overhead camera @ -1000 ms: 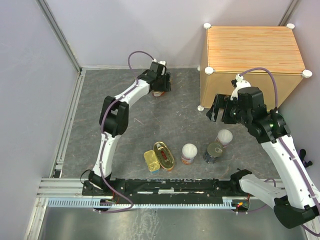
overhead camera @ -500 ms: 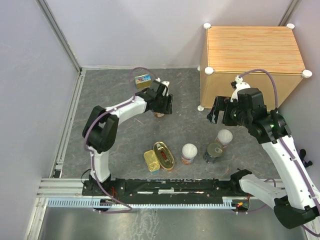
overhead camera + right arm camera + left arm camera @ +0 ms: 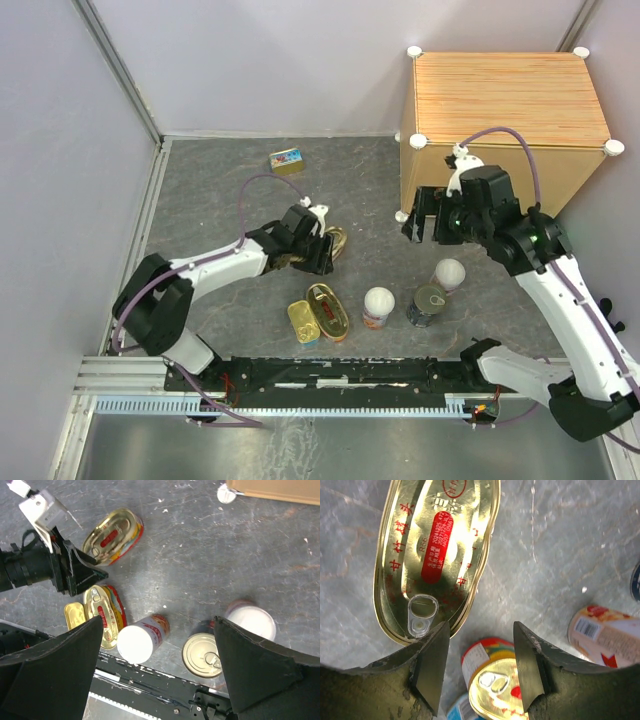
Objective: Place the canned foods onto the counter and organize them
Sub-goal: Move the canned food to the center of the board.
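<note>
Pale walls (image 3: 60, 150) enclose a mottled grey floor (image 3: 200, 200) bearing the counter (image 3: 505, 95).

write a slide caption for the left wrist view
Open left hand at the pull-tab end of an oval gold tin with a red label, lying on the grey tabletop.

Pale lilac walls (image 3: 250, 60) enclose a mottled grey floor (image 3: 200, 195) (evenly lit).
</note>
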You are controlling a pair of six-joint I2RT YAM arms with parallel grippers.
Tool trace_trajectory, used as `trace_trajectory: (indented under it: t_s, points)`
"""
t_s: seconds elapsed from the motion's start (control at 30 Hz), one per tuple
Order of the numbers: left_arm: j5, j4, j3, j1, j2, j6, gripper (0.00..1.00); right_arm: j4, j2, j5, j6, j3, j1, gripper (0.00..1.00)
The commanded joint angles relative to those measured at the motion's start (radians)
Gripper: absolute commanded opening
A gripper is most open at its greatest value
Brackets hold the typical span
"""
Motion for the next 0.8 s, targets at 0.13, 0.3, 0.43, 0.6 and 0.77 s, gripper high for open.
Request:
trace_trajectory:
  t_s: [0.13, 0.3, 0.43, 0.6, 0.77]
  points:
    - [-0.008, -0.080, -0.204, -0.050, -0.192, -0.105, 0.60, 0.034, 0.123, 0.126, -0.002, 0.163, 0.178, 0.99]
    - [-0.065, -0.140, -0.251, -0.055, -0.313, -0.112, 0.60, 0.079, 0.231, 0.143, -0.006, 0.231, 0.245, 0.99]
    - [-0.111, -0.193, -0.287, -0.054, -0.426, -0.130, 0.60, 0.123, 0.342, 0.128, -0.010, 0.296, 0.273, 0.99]
    - [-0.191, -0.252, -0.288, -0.055, -0.556, -0.185, 0.67, 0.147, 0.522, 0.100, -0.021, 0.434, 0.286, 0.99]
    - [-0.247, -0.286, -0.241, -0.055, -0.630, -0.219, 0.73, 0.148, 0.692, 0.073, -0.032, 0.597, 0.290, 0.99]
